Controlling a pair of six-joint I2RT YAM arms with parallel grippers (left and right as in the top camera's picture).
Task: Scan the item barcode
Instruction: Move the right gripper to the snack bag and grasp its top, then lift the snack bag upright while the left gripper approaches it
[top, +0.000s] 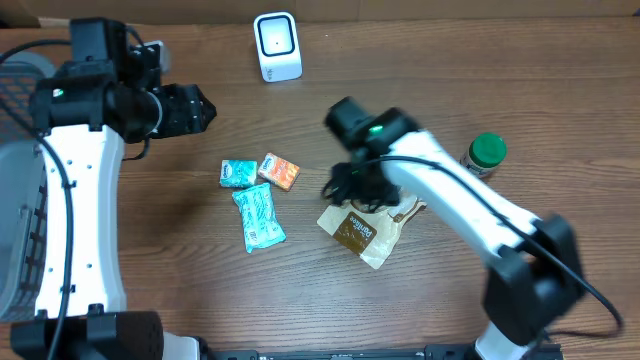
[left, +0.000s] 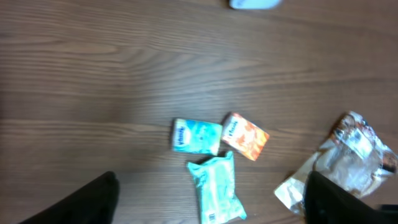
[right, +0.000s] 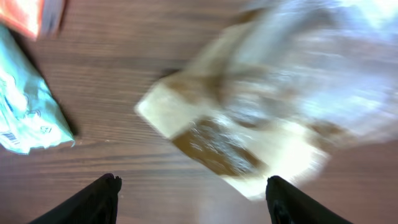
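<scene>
The right end effector sat closest to its wrist camera, its two dark fingers spread wide and clasping nothing. Just ahead of them lay a crumpled brown-and-clear snack bag, blurred in that view, flat on the wooden desk. From overhead the same end effector hovered over the bag's upper edge, and whether it touched the wrapper could not be told. The bag lay right of the desk's middle, well apart from the white barcode scanner that stood at the far edge. A jar with a green lid stood upright to the bag's right, near the right arm. Left of the bag three small packs were grouped: an orange packet, a small teal packet just beside it, and a longer teal tissue pack just below those two, with what looked like a barcode at one end. The left end effector was released as well, fingers far apart with nothing between them, held above the desk up-left of the packs and not touching them. A grey mesh basket showed at the left edge.
</scene>
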